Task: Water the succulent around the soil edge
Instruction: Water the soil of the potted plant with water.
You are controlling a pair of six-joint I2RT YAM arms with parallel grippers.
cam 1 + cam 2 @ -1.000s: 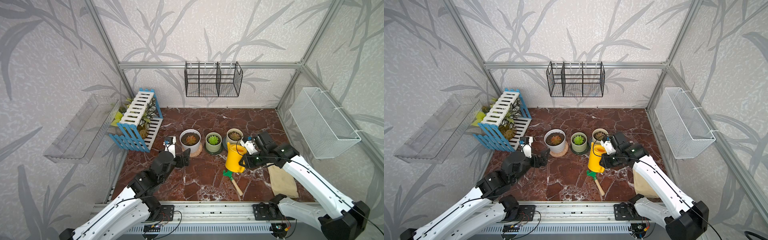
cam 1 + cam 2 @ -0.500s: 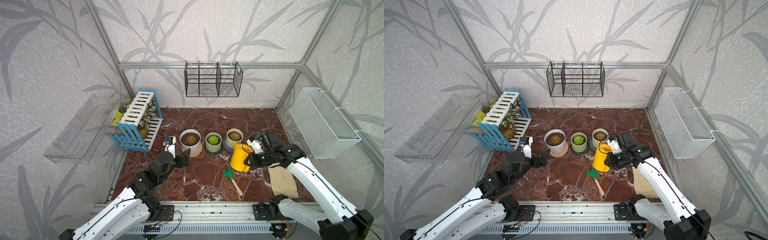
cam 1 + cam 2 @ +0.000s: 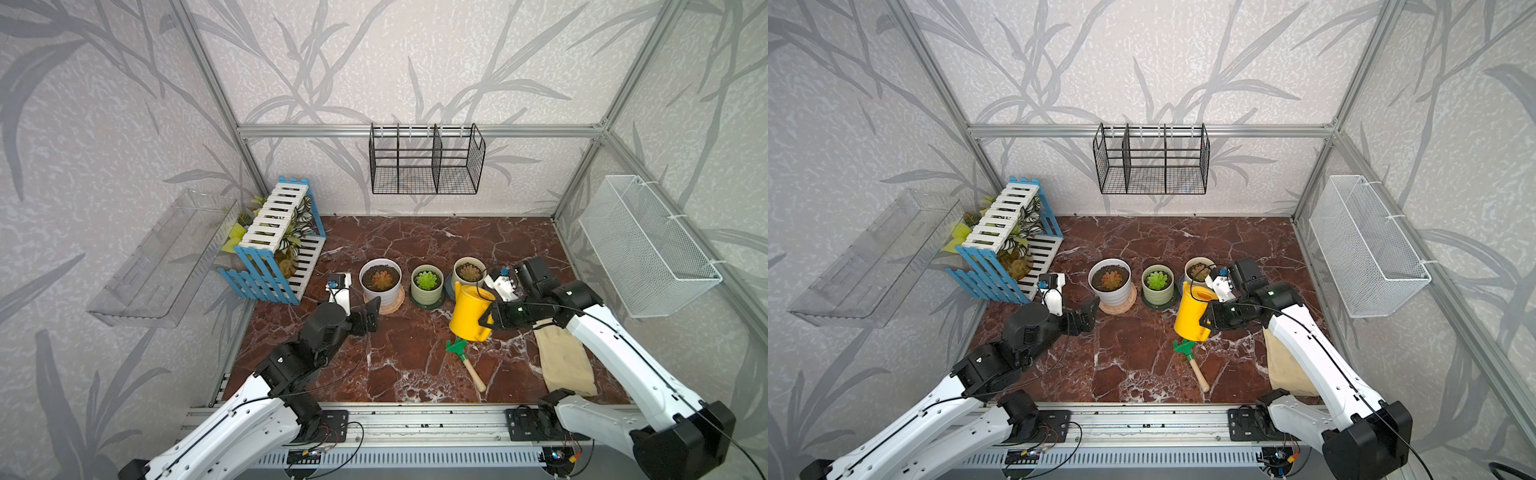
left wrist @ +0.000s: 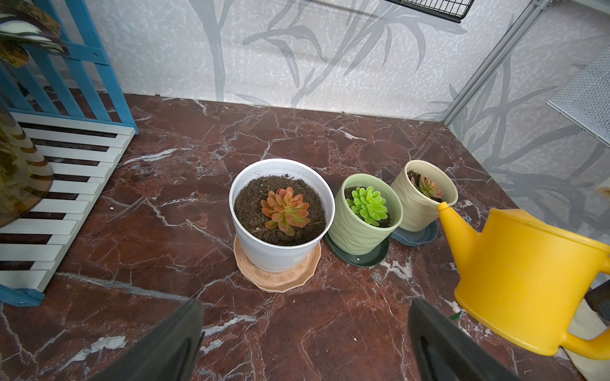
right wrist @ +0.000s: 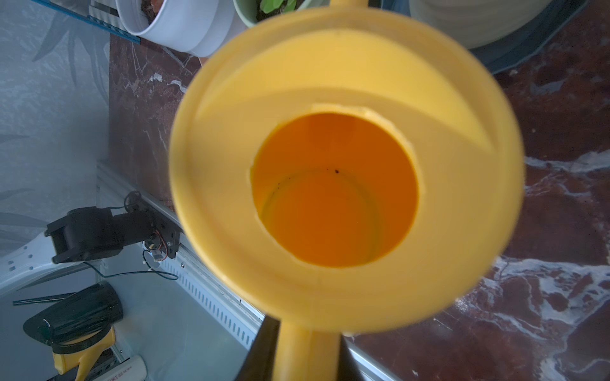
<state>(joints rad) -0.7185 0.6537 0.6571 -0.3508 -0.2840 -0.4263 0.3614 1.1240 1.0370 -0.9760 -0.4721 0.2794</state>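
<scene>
Watering can [image 3: 471, 309], plain yellow (tilted)

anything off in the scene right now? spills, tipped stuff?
No spill, nothing toppled. One oddity: the yellow watering can, held tilted by the right gripper, looks dry inside in the right wrist view. A green rake lies on the floor close by it.

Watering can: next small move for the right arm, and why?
Probably nudge the watering can a little toward the cream pot, then tip. The right gripper is shut on its handle and the can is lifted, but in the left wrist view the spout tip sits at the pot's rim, not clearly over soil.
</scene>
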